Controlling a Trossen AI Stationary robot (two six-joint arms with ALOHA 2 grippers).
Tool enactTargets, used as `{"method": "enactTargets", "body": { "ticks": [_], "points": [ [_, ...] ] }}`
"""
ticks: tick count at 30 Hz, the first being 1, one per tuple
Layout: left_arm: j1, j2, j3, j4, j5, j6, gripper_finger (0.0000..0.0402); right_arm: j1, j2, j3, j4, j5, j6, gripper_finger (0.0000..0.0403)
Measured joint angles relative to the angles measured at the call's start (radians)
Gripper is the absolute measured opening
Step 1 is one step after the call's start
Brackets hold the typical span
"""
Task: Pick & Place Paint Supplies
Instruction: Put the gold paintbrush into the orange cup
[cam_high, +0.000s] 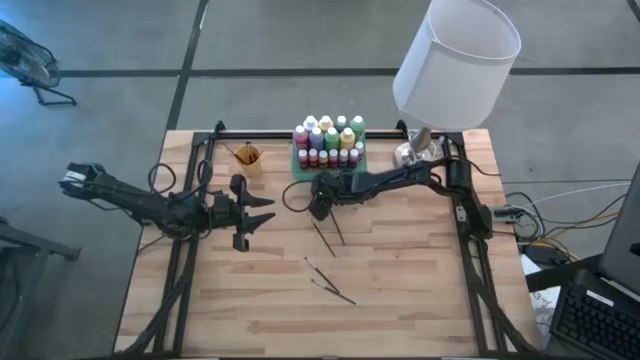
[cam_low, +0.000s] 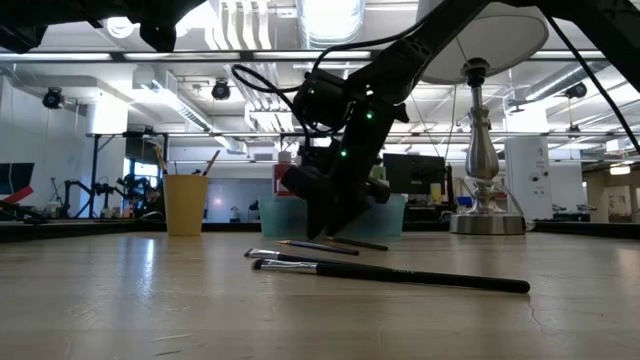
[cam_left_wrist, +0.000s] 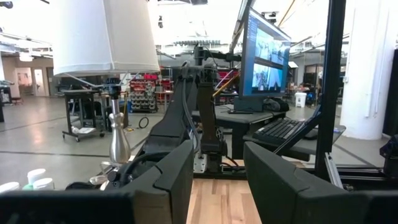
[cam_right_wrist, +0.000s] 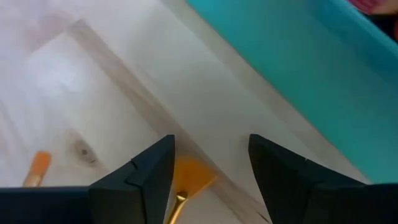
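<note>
Paint bottles (cam_high: 328, 140) are crowding the green tray (cam_high: 297, 166); brushes are standing in the orange cup (cam_high: 248, 158). No readable labels. Right gripper (cam_high: 319, 208) is hovering w/ fingers apart over a brush (cam_right_wrist: 186, 186); left gripper (cam_high: 262, 212) is waiting, fingers apart.

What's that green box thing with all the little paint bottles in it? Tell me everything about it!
The green tray is a small rectangular box that looks like plastic; up close its wall looks teal. It sits flat near the far edge of the wooden table, between the orange cup and the lamp. Paint bottles with pale caps stand upright in rows inside, filling it. The right gripper hovers just in front, apparently not touching it.
</note>
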Motion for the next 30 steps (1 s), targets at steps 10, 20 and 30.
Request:
{"method": "enactTargets", "body": {
  "ticks": [10,20,30],
  "points": [
    [0.0,0.0,0.0,0.0,0.0,-0.003,0.0147,0.013,-0.005,0.0,-0.071,-0.005,0.134,0.0184],
    [0.0,0.0,0.0,0.0,0.004,-0.017,0.0146,0.039,-0.006,0.0,-0.095,-0.003,0.152,0.0181],
    [0.0,0.0,0.0,0.0,0.004,-0.021,0.0147,0.044,-0.007,0.001,-0.153,-0.011,0.217,0.0217]
  ]
}}
